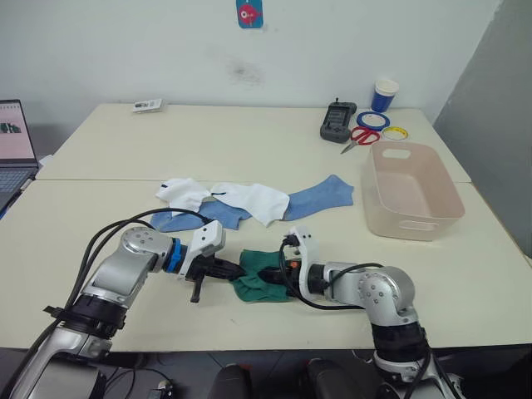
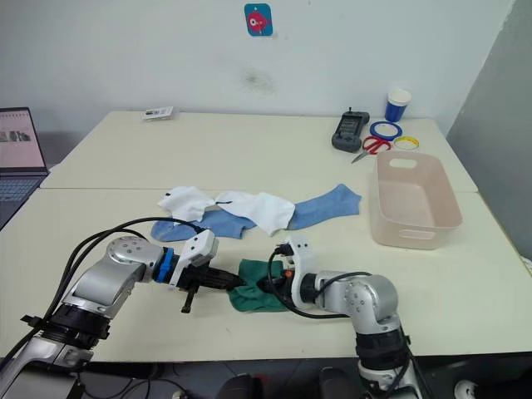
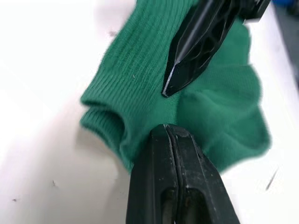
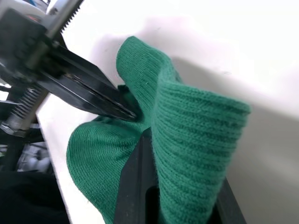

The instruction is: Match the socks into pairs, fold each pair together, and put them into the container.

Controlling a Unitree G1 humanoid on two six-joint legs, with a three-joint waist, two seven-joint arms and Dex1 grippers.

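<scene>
Ribbed dark green knit socks [image 1: 264, 277] sit bunched in a soft heap near the front edge of the smooth cream tabletop [image 1: 249, 141], between both arms. Left gripper [image 1: 237, 270]: black plastic fingers pressed together, tips against the left edge of the green bundle; in the left wrist view the two fingers [image 3: 175, 186] meet flush with no cloth between them. Right gripper [image 1: 278, 270]: buried in the same bundle from the right side, one black finger [image 4: 135, 186] under a thick fold of ribbed knit draped over it; can't tell whether its fingers are apart or together.

Behind the green heap, well apart from it, the rest lie flat and limp in a loose row: two white cloth socks [image 1: 224, 198] overlapping two light blue cloth socks [image 1: 312, 198], one blue toe pointing toward the bin. Pale pink-beige rectangular plastic bin [image 1: 416, 218] with rounded corners and oval handle slots stands on the right side of the table, no socks inside.

Far right corner: blue-and-white paper cup [image 1: 385, 94], red-handled scissors [image 1: 360, 137], dark boxy handheld device [image 1: 337, 121].
</scene>
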